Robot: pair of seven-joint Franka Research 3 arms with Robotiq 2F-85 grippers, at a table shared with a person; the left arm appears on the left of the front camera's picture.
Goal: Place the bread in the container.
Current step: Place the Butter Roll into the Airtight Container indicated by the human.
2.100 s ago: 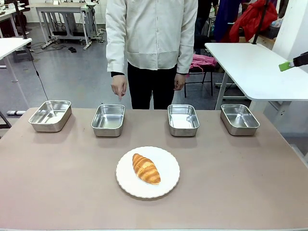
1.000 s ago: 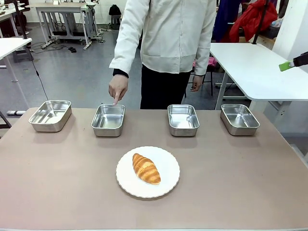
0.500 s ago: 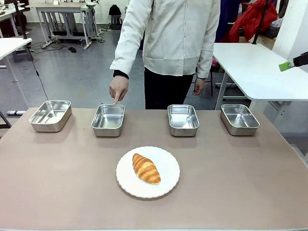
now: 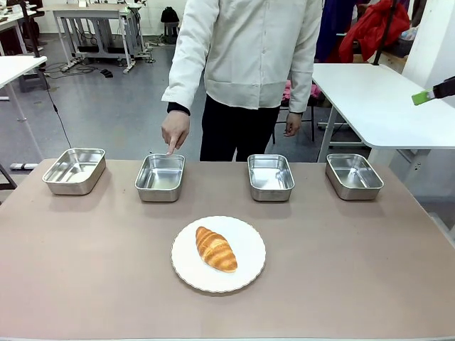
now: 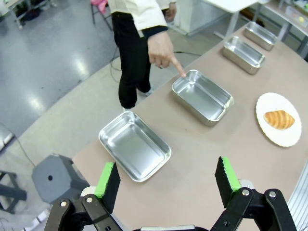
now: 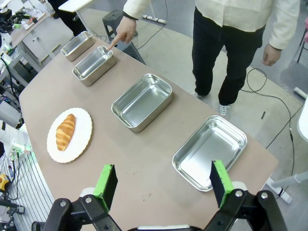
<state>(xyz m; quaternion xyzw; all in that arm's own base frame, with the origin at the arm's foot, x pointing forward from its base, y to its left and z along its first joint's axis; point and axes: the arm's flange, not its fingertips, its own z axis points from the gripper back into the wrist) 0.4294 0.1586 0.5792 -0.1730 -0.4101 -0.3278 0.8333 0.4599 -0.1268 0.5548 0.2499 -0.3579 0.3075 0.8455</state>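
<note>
The person's torso (image 4: 249, 50) has drifted slightly left since half a second ago; the bread (image 4: 216, 249) has not moved, lying on the white plate (image 4: 249, 270) (middle of the worktop (image 4: 85, 270), near side). The person's finger (image 4: 171, 148) points at the container (image 4: 158, 195), second from left. The wrist views show the robot's left hand (image 5: 167, 169) and right hand (image 6: 162, 172) high above, fingers spread wide, empty.

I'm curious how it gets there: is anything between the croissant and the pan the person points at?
Nothing visible does. The croissant lies on the plate, and just tabletop lies between it and that pan.
</note>
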